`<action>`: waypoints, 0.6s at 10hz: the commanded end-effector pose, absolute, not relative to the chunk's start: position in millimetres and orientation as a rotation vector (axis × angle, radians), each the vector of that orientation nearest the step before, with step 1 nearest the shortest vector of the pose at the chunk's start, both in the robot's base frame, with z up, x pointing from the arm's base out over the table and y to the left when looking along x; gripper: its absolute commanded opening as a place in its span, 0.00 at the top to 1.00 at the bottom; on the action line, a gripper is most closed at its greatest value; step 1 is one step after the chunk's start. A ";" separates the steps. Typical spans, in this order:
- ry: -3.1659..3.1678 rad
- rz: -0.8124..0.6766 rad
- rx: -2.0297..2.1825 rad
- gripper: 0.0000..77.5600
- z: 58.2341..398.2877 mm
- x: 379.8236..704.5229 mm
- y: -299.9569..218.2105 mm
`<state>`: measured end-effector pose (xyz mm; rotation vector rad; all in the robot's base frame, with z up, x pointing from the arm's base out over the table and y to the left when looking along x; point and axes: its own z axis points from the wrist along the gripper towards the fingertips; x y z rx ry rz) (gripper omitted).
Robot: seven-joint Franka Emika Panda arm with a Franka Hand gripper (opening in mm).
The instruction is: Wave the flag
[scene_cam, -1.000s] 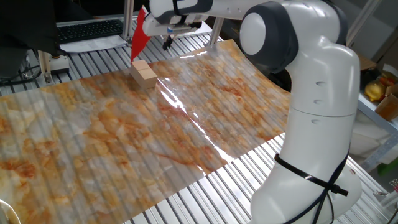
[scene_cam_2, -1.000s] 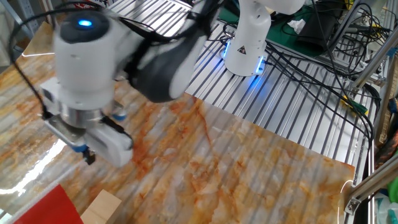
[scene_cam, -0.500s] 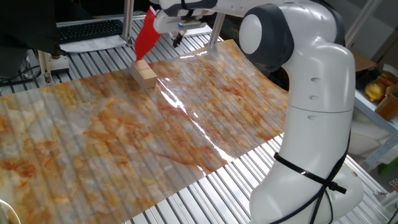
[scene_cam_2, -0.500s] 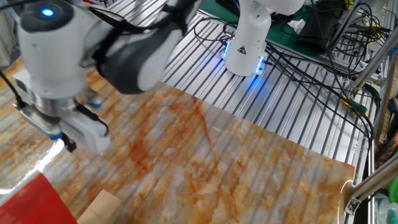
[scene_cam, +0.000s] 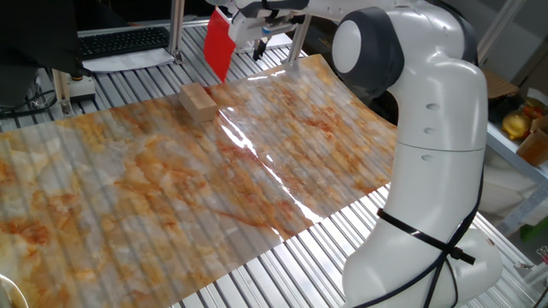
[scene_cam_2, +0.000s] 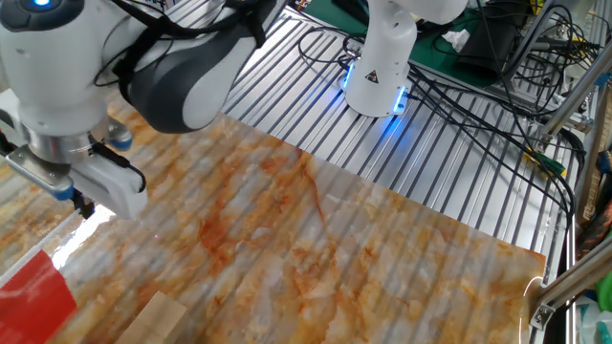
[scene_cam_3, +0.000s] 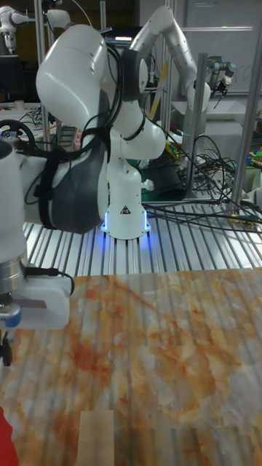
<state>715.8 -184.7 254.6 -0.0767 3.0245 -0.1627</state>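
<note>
Small bright red cloth flag (scene_cam: 219, 44), flat rectangle, raised above the orange-marbled sheet (scene_cam: 214, 180), hanging tilted with its lower corner just above the tan wooden block base (scene_cam: 199, 103); block resting flat on the sheet near its far edge

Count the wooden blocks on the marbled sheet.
1. The wooden block sits near the far edge of the marbled sheet, just below the red flag. Nothing visible suggests another, though the arm hides some sheet.
</note>
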 end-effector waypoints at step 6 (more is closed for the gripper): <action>3.022 -0.147 0.214 0.99 234.4 694.4 -34.6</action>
